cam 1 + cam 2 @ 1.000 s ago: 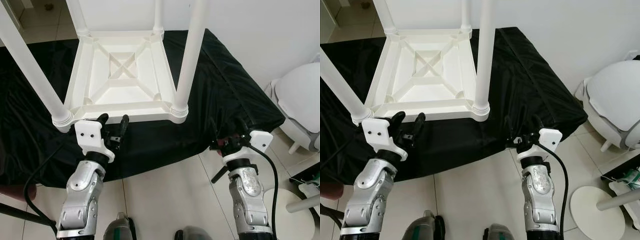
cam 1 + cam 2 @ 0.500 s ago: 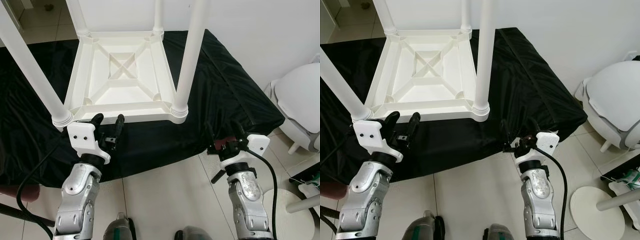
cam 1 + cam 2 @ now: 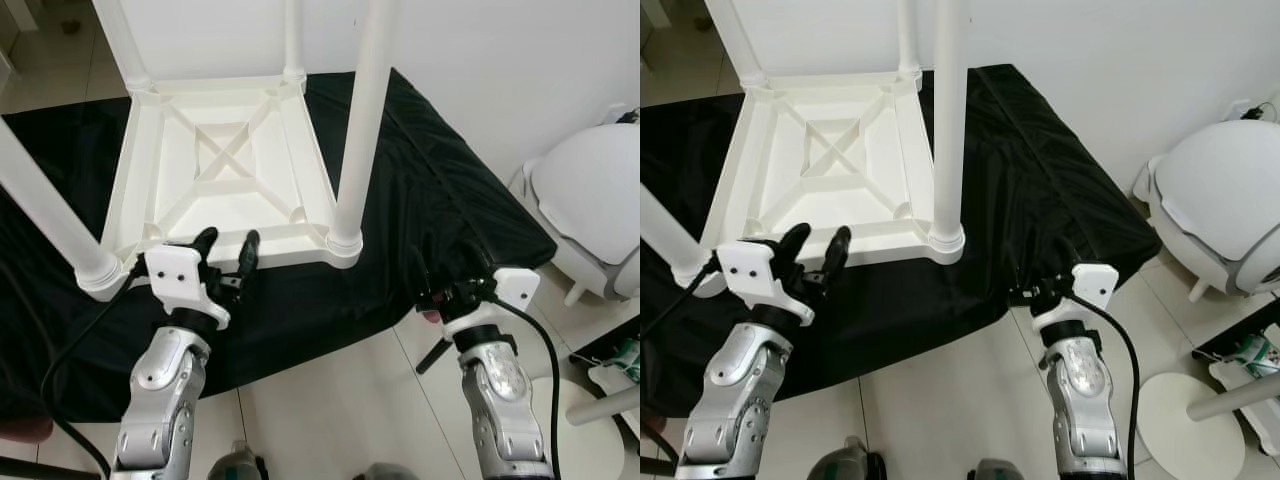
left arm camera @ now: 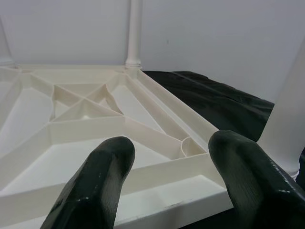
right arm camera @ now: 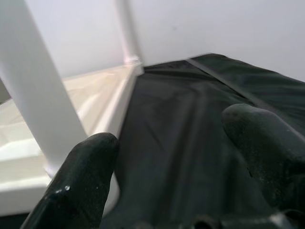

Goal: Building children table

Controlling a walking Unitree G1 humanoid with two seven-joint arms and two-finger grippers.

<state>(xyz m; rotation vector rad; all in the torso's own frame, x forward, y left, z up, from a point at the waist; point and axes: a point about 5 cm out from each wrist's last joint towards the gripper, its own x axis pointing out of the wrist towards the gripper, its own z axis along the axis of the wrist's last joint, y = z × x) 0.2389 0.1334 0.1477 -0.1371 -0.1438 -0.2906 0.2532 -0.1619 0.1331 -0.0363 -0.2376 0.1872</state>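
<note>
A white plastic children's table [image 3: 225,180] lies upside down on a black cloth [image 3: 440,190], with its legs pointing up. One leg [image 3: 358,130] stands at the near right corner and another leg [image 3: 40,210] at the near left. My left gripper [image 3: 229,240] is open, its fingertips just at the table's front rim [image 4: 143,200] and nothing between them. My right gripper [image 3: 445,270] is open over the cloth's front right edge, to the right of the near right leg [image 5: 33,86], holding nothing.
A white rounded seat-like object [image 3: 590,200] stands on the floor to the right. A white round base with a pole [image 3: 1190,410] is at the lower right. A white wall runs behind the cloth. Tiled floor [image 3: 330,400] lies between my arms.
The whole view has shifted, so the camera moved. The left gripper dipped left and came back to the table's front rim. Both grippers stay open.
</note>
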